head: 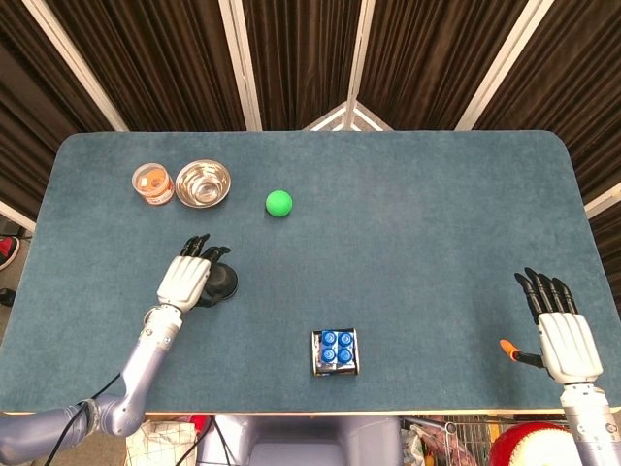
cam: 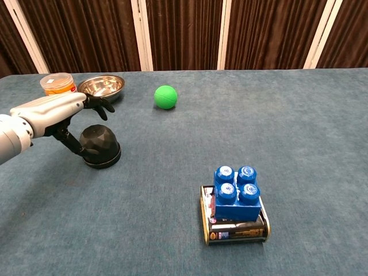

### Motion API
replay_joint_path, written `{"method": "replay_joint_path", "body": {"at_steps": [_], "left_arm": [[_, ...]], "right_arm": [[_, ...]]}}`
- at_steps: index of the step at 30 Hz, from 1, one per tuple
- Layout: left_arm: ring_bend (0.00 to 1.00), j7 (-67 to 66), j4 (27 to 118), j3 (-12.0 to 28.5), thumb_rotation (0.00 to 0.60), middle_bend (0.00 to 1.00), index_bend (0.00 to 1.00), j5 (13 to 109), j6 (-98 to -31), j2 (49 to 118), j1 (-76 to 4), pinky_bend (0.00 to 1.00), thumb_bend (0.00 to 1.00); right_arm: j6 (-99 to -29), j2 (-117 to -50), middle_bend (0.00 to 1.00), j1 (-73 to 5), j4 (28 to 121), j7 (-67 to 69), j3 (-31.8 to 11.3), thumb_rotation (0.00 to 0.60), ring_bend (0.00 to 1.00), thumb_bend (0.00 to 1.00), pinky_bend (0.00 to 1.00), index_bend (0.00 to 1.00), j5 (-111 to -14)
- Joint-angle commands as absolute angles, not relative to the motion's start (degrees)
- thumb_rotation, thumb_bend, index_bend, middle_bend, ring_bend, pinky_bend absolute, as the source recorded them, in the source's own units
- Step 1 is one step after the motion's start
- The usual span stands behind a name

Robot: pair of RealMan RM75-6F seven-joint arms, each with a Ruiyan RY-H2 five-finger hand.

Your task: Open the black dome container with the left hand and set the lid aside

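The counter (head: 408, 223) is covered in plain blue-grey felt with a pale edge. The dome (cam: 100, 145) is matt black with facets. The left robot hand (cam: 60, 109) has a white back and black fingers (cam: 103, 103), as does the right robot hand (head: 566, 335). The ball (cam: 165, 96) is bright green. The bowl (cam: 101, 86) is shiny silver. The tub (cam: 57, 84) is orange with a clear lid. The brick (cam: 236, 193) is blue and sits on a black and gold tin (cam: 238, 231). The curtains (cam: 184, 34) are dark brown between white posts.
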State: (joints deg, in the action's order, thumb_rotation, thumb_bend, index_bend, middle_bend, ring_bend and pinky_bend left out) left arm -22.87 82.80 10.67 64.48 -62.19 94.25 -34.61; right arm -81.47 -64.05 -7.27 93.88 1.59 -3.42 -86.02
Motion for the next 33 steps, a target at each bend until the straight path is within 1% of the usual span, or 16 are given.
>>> {"method": "replay_joint_path", "body": {"at_steps": [1,7,10,13,15,17,20,23,27,33], "left_arm": [[0.0,-23.7,82.4,10.7,0.6,0.24,0.21,63.6,-62.6,94.6,-34.5,0.0,0.31],[0.0,-26.3,80.6,10.5,0.6,0.2,0.2,62.0,-62.7,95.8,-34.9,0.0,0.31],[0.0,-27.3,80.5,10.5,0.6,0.21,0.2,61.1,-62.4,96.2,-35.1,0.0,0.3],[0.0,-27.8,80.6,10.4,0.6,0.26,0.2,60.8,-62.3,96.6,-35.3,0.0,0.31],[0.0,-28.3,80.5,10.3,0.6,0.32,0.21,60.7,-62.2,96.9,-35.5,0.0,0.34],[0.0,-28.6,80.5,10.2,0.6,0.39,0.24,60.7,-62.2,97.0,-35.6,0.0,0.39],[0.0,-27.8,80.5,10.5,0.6,0.45,0.29,61.7,-63.0,97.5,-35.6,0.0,0.43],[0.0,-25.7,80.2,10.6,0.6,0.47,0.33,63.2,-63.9,97.9,-35.5,0.0,0.44],[0.0,-24.6,80.9,10.8,0.6,0.47,0.33,64.2,-64.6,97.4,-35.3,0.0,0.44],[0.0,-24.4,86.1,12.3,0.6,0.46,0.34,64.5,-66.0,95.4,-35.2,0.0,0.44]], "right_arm": [[-81.6,-64.0,0.0,-7.3,93.8,1.8,-3.5,0.6,0.0,0.18,0.0,0.04,-86.1],[-81.6,-64.4,0.0,-7.3,93.6,1.6,-3.5,0.6,0.0,0.18,0.0,0.04,-86.0],[-81.6,-64.4,0.0,-7.3,93.5,1.7,-3.5,0.6,0.0,0.18,0.0,0.04,-86.0],[-81.7,-64.3,0.0,-7.3,93.6,1.9,-3.5,0.6,0.0,0.18,0.0,0.04,-86.1],[-81.7,-64.2,0.0,-7.3,93.6,2.1,-3.5,0.6,0.0,0.18,0.0,0.04,-86.2],[-81.7,-64.2,0.0,-7.3,93.6,2.2,-3.4,0.6,0.0,0.18,0.0,0.04,-86.4],[-81.8,-64.2,0.0,-7.3,93.7,2.6,-3.4,0.6,0.0,0.18,0.0,0.04,-86.8],[-81.7,-64.2,0.0,-7.4,93.6,2.9,-3.3,0.6,0.0,0.19,0.0,0.04,-87.0],[-81.7,-64.3,0.0,-7.4,93.6,3.0,-3.3,0.6,0.0,0.18,0.0,0.04,-87.0],[-82.0,-64.1,0.0,-7.2,93.5,3.3,-3.3,0.6,0.0,0.18,0.0,0.04,-87.0]]}}
